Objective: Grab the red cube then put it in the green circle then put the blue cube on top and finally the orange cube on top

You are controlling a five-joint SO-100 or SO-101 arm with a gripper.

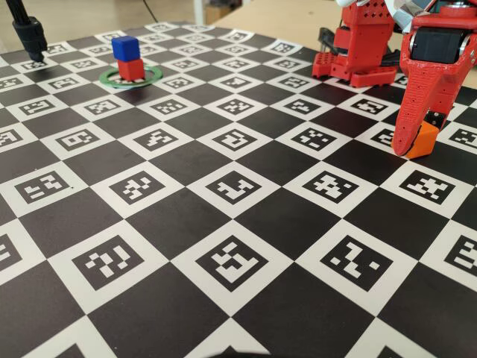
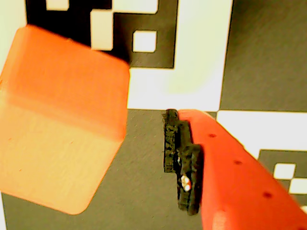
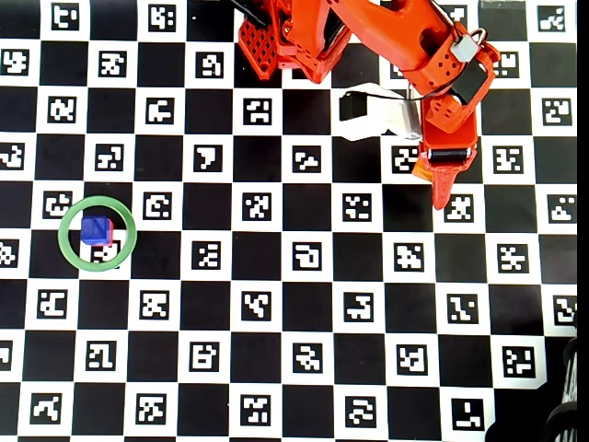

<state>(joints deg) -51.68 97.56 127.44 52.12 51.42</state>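
Orange cube (image 2: 62, 120) fills the left part of the wrist view; it is matte bright orange with rounded edges and lies on the checkered tabletop (image 1: 223, 298). One red finger (image 2: 240, 177) with a black pad stands just right of it, apart from it. The jaws are released, around the cube but not grasping it. In the fixed view the gripper (image 1: 412, 138) is near the right edge of the tabletop, with the orange cube (image 1: 422, 142) behind its tip. Toward the far left corner, the blue cube (image 1: 125, 48) sits on the red cube (image 1: 131, 69) inside the green circle (image 1: 131, 77).
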